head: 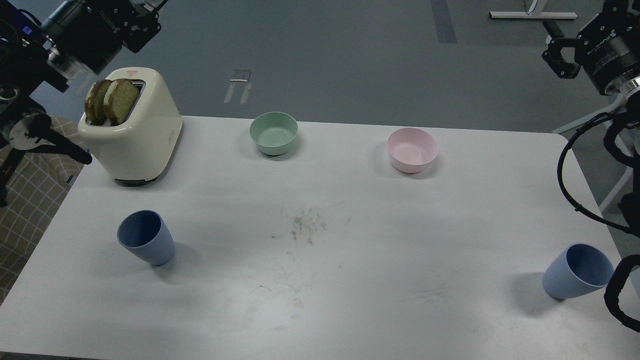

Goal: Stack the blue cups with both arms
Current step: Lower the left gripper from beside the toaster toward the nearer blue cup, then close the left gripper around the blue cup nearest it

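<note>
Two blue cups stand apart on the tabletop (320,280), and you have stacked nothing yet; in my judgement the task is at its very start.

Head view, the only one supplied:

- Left blue cup (146,243): upright on the near left of the tabletop, in front of the toaster (135,132), mouth open upward. Nothing touches it.
- Right blue cup (577,271): upright near the tabletop's near right corner, close to the edge. A loop of black cable (617,295) hangs just beside it; whether cable and cup touch cannot be told.
- The two cups are well apart, with a patch of crumbs (305,227) on the bare surface between them.
- Left pincer (145,20): raised at the top left, above and behind the toaster, well clear of the left cup. It is seen dark and partly cut by the frame; whether its fingers are spread or pressed together, you cannot tell.
- Right pincer (560,60): raised at the top right, beyond the tabletop's far corner, well clear of the right cup. Its fingers cannot be separated either, and nothing is seen in it.
- Mint-green bowl (273,132) and pink bowl (412,149): at the far side, out of the way.

Outstanding, as judged: both approaches, both grasps, bringing the cups together, and nesting one in the other.
</note>
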Controlling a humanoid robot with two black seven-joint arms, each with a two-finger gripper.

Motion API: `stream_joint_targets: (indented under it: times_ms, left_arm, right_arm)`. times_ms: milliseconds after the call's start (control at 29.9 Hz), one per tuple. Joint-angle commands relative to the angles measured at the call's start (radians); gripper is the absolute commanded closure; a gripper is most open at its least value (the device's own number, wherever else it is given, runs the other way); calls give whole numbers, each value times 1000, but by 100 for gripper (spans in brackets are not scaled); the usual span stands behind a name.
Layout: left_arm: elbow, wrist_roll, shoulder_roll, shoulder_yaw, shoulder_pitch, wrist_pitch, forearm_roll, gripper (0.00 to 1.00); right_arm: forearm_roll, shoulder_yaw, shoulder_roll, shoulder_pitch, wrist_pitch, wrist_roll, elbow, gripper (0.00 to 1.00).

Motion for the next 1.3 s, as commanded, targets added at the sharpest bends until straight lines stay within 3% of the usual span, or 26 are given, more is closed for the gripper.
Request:
stream_joint_targets:
  times_ms: [0,200,401,601,735,969,1203,1269]
  left_arm:
    - [-211,0,133,-1,114,53,250,5]
    - [-356,0,287,12,251,185,682,6]
    - [-391,0,450,14,357,314,899,7]
    - [-364,0,497,60,411,319,918,8]
    - [-278,0,490,141,415,324,944,9]
    - [-255,0,490,163,468,371,945,30]
    - [-246,0,484,178,511,403,945,39]
    - [-232,0,464,190,511,406,947,50]
  right_arm:
    - [1,5,-8,-20,0,19,-5,0]
    - [1,5,-29,-50,0,70,-3,0]
    - [27,5,-60,-70,0,70,-3,0]
    - [51,5,-82,-77,0,72,-2,0]
    - [51,7,-83,-77,0,70,0,0]
    - [51,7,-92,-83,0,72,-3,0]
    - [51,7,-102,-83,0,72,0,0]
    - [51,7,-102,-84,0,72,0,0]
